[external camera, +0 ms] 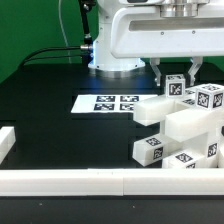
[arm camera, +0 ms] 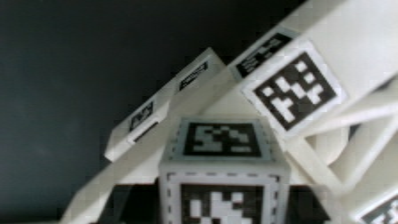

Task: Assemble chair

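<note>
The chair parts [external camera: 182, 132] are white tagged blocks, stacked in a cluster at the exterior view's right. My gripper [external camera: 176, 80] hangs over the top of that cluster. Its two dark fingers [external camera: 160, 74] stand on either side of a small upright tagged chair piece [external camera: 176, 88]. In the wrist view that piece [arm camera: 221, 140] fills the space between the jaws of the gripper [arm camera: 222, 206], which press against its two sides. Behind it, slanted white panels with tags [arm camera: 294, 85] rise from the same cluster. The lower parts of the cluster are hidden in the wrist view.
The marker board [external camera: 108, 102] lies flat on the black table, at the exterior view's left of the cluster. A long white rail [external camera: 60, 181] runs along the front edge, and another rail [external camera: 6, 142] stands at the left. The arm's white body [external camera: 150, 35] hangs above the back.
</note>
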Tool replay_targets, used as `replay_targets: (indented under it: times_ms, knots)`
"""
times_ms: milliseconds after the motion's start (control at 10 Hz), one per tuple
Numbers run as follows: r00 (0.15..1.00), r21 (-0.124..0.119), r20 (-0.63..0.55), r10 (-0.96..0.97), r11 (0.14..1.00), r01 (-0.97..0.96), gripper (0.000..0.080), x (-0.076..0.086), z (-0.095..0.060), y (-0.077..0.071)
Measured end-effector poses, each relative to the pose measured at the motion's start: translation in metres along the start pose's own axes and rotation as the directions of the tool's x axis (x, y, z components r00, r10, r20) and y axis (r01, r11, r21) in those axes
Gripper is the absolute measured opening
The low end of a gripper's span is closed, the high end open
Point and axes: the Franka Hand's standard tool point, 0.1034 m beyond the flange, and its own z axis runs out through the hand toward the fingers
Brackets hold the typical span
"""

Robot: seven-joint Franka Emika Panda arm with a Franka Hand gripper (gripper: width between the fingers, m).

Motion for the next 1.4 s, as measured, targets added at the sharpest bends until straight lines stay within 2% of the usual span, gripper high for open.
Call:
replay_targets:
  times_ms: [300,500,700,900,1100,1300,1400]
  knots:
    - [0.935,0.003,-0.004,0.354,0.935,-0.354,0.0281,0.000,0.000,0.000]
    - [0.800,0.023,0.011,0.600,0.800,-0.600,0.0281,0.001,0.000,-0.002]
    - [0.651,0.049,0.035,0.758,0.649,-0.759,0.0282,0.003,0.000,-0.004]
    - [0.578,0.059,0.045,0.815,0.575,-0.816,0.0282,0.004,0.000,-0.005]
    - [0.602,0.059,0.044,0.798,0.599,-0.799,0.0282,0.004,0.000,-0.005]
    - [0.769,0.057,0.041,0.638,0.767,-0.639,0.0569,0.008,-0.002,-0.004]
    - [0.853,0.049,0.048,0.520,0.852,-0.522,0.0569,0.011,-0.002,-0.007]
